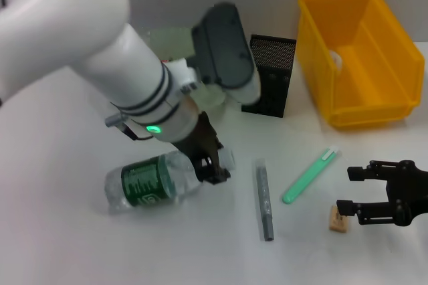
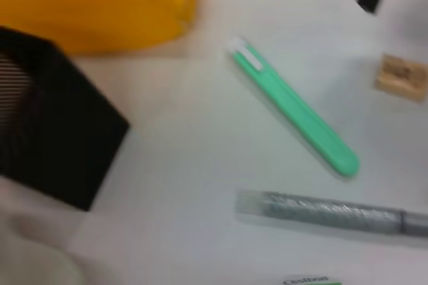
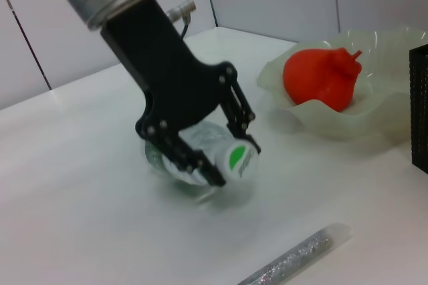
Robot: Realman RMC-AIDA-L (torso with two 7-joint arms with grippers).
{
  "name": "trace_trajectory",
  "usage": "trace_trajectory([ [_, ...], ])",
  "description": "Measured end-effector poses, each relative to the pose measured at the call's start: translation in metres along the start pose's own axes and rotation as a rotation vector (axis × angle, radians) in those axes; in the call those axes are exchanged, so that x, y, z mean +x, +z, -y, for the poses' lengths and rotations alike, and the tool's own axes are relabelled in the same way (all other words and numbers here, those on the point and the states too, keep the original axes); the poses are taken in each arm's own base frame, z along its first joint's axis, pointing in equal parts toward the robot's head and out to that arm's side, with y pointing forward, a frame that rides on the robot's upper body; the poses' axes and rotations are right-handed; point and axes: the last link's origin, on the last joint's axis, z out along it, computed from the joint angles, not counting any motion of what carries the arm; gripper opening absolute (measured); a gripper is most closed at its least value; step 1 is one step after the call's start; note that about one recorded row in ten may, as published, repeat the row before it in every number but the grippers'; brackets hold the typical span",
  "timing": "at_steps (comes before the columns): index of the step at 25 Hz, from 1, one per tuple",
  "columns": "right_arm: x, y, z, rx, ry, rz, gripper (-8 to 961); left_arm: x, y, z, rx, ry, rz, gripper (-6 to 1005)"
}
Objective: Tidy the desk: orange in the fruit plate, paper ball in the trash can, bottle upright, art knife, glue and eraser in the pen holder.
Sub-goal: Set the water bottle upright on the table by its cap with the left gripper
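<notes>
Already orange point(image 3: 323, 84) inside fruit plate point(image 3: 374, 121).

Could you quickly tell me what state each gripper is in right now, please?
Left gripper: closed on the lying bottle, near its cap.
Right gripper: open, empty, beside the eraser.

A plain white tabletop point(image 1: 80, 245) carries everything. A clear plastic bottle point(image 1: 150, 183) with a dark green label lies on its side on it. Beside the bottle lies a slim grey glittery stick point(image 1: 265, 199), next to it a mint-green flat art knife point(image 1: 309, 176), and then a small tan rectangular eraser point(image 1: 339, 219). Farther back stand a black square mesh pen holder point(image 1: 273, 76), a bright yellow rectangular plastic bin point(image 1: 359, 57) and a translucent pale green scalloped bowl point(image 3: 374, 108).
</notes>
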Motion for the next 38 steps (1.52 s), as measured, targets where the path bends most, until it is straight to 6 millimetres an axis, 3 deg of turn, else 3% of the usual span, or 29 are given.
trace_trajectory([
  [3,0.000,0.000,0.000,0.001,-0.001,0.000,793,-0.008,-0.017,0.012,0.027,-0.102,-0.078,447],
  [7,-0.001,0.000,0.000,0.001,-0.003,0.002,793,-0.010,-0.021,0.015,0.038,-0.123,-0.101,444],
  [8,-0.002,0.000,0.001,0.001,-0.004,0.003,793,-0.020,-0.033,0.020,0.045,-0.205,-0.178,443],
  [13,-0.005,0.002,0.002,-0.002,-0.008,0.007,793,-0.033,-0.045,0.024,0.044,-0.292,-0.253,442],
  [20,-0.005,0.002,0.002,-0.003,-0.007,0.007,793,-0.042,-0.055,0.024,0.046,-0.350,-0.320,440],
  [23,-0.005,0.002,0.002,-0.003,-0.006,0.007,793,-0.057,-0.068,0.023,0.029,-0.407,-0.410,440],
  [38,-0.005,0.005,0.000,-0.004,0.002,0.020,793,-0.095,-0.088,0.019,0.056,-0.496,-0.617,440],
])
